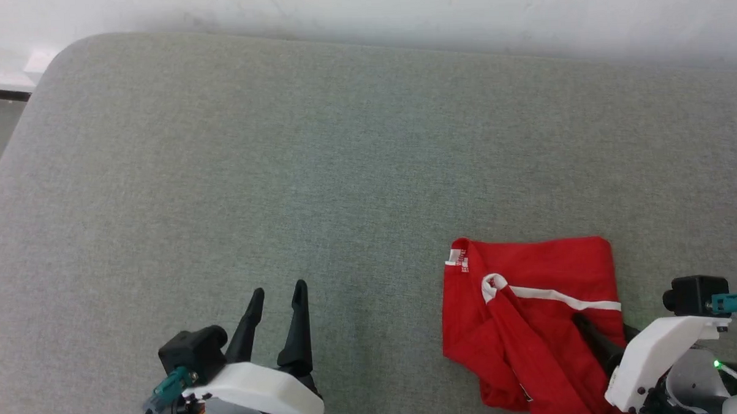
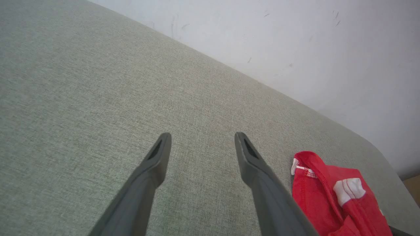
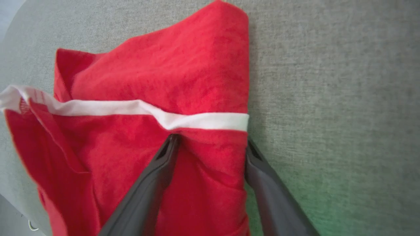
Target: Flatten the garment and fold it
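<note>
Bright, even and diffuse, with soft faint shadows only. Tinges the grey cushion [image 3: 315,209] green at the right wrist view's lower right (green lamp [image 1: 716,364] lit on that arm). Blurs the garment [image 3: 157,72] toward that view's left edge; washes out the wall [image 1: 398,10].

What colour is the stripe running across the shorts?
White stripe on bright red shorts; it shows best in the right wrist view.

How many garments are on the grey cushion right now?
1. The red shorts lie crumpled at the near right of the cushion, with the open right gripper straddling one edge. Their folds could hide something smaller.
</note>
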You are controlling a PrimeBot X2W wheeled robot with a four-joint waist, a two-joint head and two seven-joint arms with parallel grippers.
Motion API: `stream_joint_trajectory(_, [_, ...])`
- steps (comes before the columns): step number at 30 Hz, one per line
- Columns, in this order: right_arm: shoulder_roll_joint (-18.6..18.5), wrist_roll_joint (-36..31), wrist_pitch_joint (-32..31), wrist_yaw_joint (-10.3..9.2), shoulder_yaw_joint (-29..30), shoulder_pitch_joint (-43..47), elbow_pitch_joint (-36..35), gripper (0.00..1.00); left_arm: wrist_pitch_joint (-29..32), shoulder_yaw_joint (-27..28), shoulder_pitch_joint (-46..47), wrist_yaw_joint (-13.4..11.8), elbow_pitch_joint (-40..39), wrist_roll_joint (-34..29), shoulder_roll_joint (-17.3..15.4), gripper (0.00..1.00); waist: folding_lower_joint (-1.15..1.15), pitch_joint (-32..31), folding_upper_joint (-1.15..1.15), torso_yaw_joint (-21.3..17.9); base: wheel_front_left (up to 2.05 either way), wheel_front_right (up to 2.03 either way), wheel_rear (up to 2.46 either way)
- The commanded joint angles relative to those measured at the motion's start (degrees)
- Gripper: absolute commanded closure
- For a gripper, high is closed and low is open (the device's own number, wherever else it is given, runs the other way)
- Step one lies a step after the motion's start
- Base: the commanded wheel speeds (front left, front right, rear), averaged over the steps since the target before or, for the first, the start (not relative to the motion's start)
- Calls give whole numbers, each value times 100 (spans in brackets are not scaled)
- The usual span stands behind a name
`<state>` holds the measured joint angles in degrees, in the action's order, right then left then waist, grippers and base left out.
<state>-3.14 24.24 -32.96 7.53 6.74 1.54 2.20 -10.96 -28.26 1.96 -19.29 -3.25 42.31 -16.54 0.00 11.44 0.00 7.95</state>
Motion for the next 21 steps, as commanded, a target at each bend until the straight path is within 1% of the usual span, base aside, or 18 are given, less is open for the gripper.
stream_joint_trajectory(1, [26,66,19,-4,-83,-33,180,100,-23,-11,130,-31,-48,-51,-37,0,0,11,0,50,0,0,0])
stream_joint_trajectory(6, [26,104,124,-4,-78,-98,316,100,-39,-16,134,-45,-85,-66,-40,0,0,12,0,55,0,0,0])
stream_joint_trajectory(10, [26,27,279,-4,44,-241,334,100,-83,22,127,-71,-130,-86,-53,0,0,10,0,-38,0,0,0])
stream_joint_trajectory(14, [26,-171,239,-4,182,-439,251,100,-117,70,127,-102,-187,-116,-94,0,0,34,0,-227,0,0,0])
stream_joint_trajectory(18, [26,-476,67,-4,290,-719,96,100,-117,116,187,-138,-251,-162,-159,0,0,91,0,-463,0,0,0])
stream_joint_trajectory(20, [26,-735,-82,-4,315,-988,-21,100,-94,151,243,-178,-313,-204,-223,0,0,157,0,-671,0,0,0])
stream_joint_trajectory(21, [26,-735,-82,-4,315,-988,-21,100,-94,151,243,-178,-313,-204,-223,0,0,157,0,-671,0,0,0])
